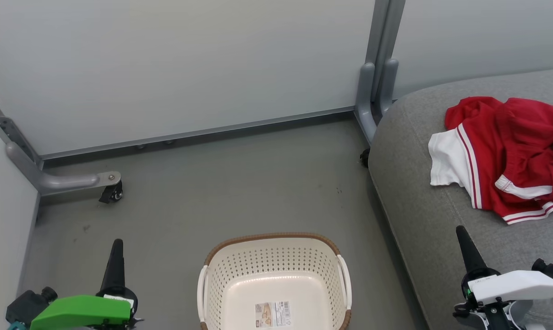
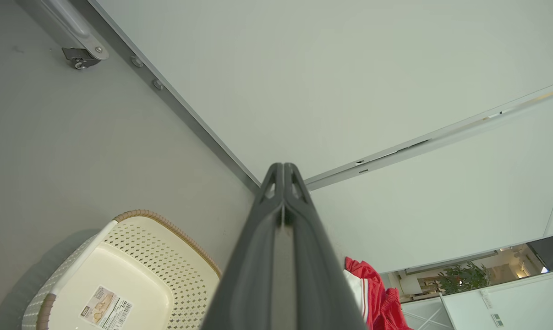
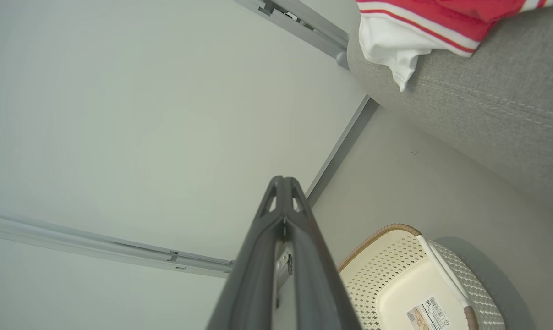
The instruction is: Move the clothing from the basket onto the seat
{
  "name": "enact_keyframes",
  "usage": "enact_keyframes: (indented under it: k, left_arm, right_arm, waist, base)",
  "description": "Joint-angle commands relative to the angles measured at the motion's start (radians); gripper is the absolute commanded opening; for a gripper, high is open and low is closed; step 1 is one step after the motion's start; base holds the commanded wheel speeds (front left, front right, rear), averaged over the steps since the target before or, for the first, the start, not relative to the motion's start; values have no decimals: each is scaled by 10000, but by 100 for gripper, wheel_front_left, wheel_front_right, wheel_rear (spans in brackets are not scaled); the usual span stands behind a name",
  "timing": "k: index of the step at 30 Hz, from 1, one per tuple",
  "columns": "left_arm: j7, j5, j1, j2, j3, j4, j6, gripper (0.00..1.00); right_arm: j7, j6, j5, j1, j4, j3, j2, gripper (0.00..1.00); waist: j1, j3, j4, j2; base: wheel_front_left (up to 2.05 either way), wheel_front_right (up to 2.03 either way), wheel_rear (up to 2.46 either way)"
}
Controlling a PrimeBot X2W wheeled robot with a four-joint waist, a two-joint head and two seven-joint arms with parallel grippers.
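Lower left of the head view: left gripper (image 1: 116, 247), 2 dark fingers pressed together, pinching nothing; bottom centre: the basket (image 1: 271, 261) on the floor (image 1: 221, 192), bare inside apart from a barcode sticker (image 1: 272, 314); right side: the seat (image 1: 409, 192), with the clothing (image 1: 514, 146) lying crumpled on top, well apart from the basket; lower right: right gripper (image 1: 462, 234), fingers likewise pressed together and empty, hovering over the seat near its front edge.

Judged as the closing step: nothing left in the basket to lift, garment already on the cushion; calls for no further grasp, at most a check of the basket's near part, cut off by the bottom edge, with both arms kept clear.

Materials, same order: fingers long, matt, tapering to a point; floor smooth grey, faintly scuffed; basket squarish with rounded corners, cream plastic, walls pierced with rows of small holes, brown woven-look rim, white side handles; seat of coarse grey weave, rounded edge, 1 stitched seam; clothing of soft red fabric with a white panel and striped trim, probably limp and apt to slide if nudged.
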Motion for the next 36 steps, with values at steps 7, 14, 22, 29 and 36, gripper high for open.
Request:
enact_keyframes:
  k: [7, 14, 22, 29, 36]
  left_arm:
    - [219, -879, -461, 82, 158, 34, -99, 0]
    - [389, -1523, -615, 75, 252, 125, -150, 0]
    - [573, -2212, -772, 63, 365, 215, -182, 0]
    - [730, -2778, -897, 50, 457, 286, -229, 0]
    - [880, -3320, -1039, 34, 540, 358, -256, 0]
  right_arm:
    - [210, -1, 774, -332, 33, -135, -27, 0]
    - [385, -1, 1363, -457, 97, -221, -12, 0]
    - [564, -1, 1981, -579, 162, -315, 2, 0]
    - [730, -1, 2504, -678, 217, -391, 15, 0]
    - [880, -1, 2992, -784, 270, -466, 28, 0]
  waist:
    - [0, 52, -7, 0]
    - [0, 102, -14, 0]
    - [0, 158, -21, 0]
    - [0, 207, -28, 0]
    - [0, 257, -35, 0]
  base:
    - [0, 0, 0]
    - [0, 0, 0]
    - [0, 0, 0]
    - [0, 0, 0]
    - [0, 0, 0]
